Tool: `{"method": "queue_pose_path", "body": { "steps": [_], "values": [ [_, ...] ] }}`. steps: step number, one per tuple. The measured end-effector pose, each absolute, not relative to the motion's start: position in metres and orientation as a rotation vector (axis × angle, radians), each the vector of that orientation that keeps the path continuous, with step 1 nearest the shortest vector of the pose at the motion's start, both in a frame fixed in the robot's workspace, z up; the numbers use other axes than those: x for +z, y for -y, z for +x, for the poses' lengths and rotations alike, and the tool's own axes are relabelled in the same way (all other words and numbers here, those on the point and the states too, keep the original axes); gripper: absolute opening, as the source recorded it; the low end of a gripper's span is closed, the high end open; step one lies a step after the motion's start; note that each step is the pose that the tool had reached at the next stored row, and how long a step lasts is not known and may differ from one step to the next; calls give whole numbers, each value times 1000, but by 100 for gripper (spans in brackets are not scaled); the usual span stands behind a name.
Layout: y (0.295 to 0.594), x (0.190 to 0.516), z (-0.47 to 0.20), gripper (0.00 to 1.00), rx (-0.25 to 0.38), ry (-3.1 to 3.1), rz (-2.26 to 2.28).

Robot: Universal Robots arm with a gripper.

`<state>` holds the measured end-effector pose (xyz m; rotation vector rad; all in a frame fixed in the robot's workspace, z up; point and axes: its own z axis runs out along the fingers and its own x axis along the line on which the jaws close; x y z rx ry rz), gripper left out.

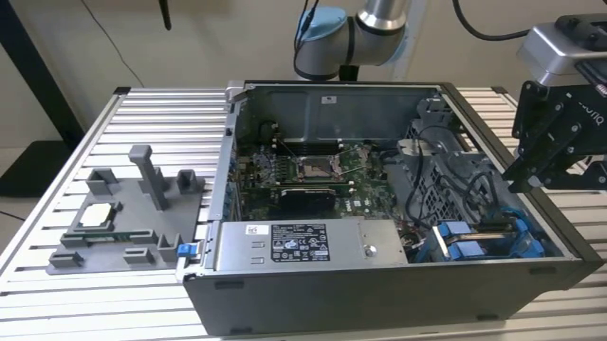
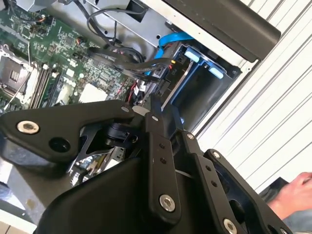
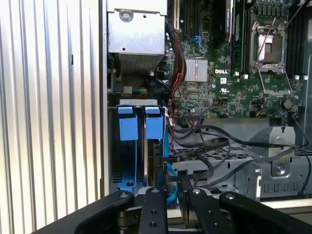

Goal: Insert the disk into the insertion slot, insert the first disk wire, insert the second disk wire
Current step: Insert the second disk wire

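Observation:
The insertion slot, a grey metal cage with blue fittings, sits at the case's near corner on the exterior view's right. In the first wrist view two blue tabs stand in the cage. I take them for the disk's carrier, with its silver body hidden between the walls. My black gripper hangs open above the cage, with nothing visible between its fingers. A blue wire and black wires lie loose beside the cage, just under the fingertips. The second wrist view shows the gripper over the cage.
The open PC case stands on a slatted metal table. A grey power-supply box lies next to the cage, and the motherboard lies behind it. A grey fixture with parts sits at the exterior view's left. A person's hand rests near the table.

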<state>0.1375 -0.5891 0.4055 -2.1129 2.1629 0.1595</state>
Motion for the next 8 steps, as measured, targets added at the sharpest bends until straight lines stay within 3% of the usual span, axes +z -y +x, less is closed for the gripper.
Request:
{"method": "queue_pose_path", "body": {
  "steps": [8],
  "values": [
    [589,406,138,100,160,-2163,-2113]
  ]
}}
